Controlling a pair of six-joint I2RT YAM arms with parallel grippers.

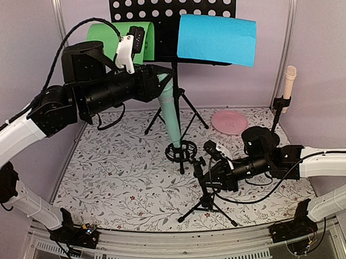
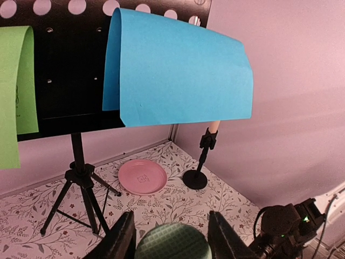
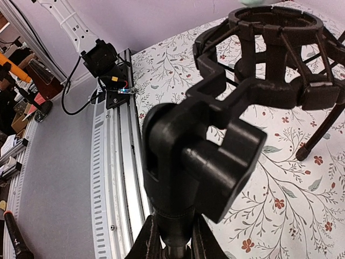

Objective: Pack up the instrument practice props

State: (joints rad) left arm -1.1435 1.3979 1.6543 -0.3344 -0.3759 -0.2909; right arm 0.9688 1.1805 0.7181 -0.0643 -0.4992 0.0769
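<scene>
The black perforated music rack (image 1: pixel 171 10) stands at the back on tripod legs (image 1: pixel 178 106), with a green sheet (image 1: pixel 110 41) and a blue sheet (image 1: pixel 218 40) draped over it. My left gripper (image 1: pixel 160 84) is opening around the head of the mint microphone (image 1: pixel 171 115), which leans with its narrow end in the ring of a black tripod mic support (image 1: pixel 182 151). In the left wrist view the mint head (image 2: pixel 172 244) sits between my fingers (image 2: pixel 121 240). My right gripper (image 1: pixel 207 175) is shut on that support's post (image 3: pixel 178 178). The pink microphone (image 1: pixel 289 80) stands in a round-based support (image 1: pixel 280 106) at the right wall.
A round pink plate (image 1: pixel 229 122) lies on the floral mat between the rack's legs and the pink microphone's support; it also shows in the left wrist view (image 2: pixel 143 176). The walls close in at back and right. The metal rail (image 3: pixel 116 178) runs along the near edge.
</scene>
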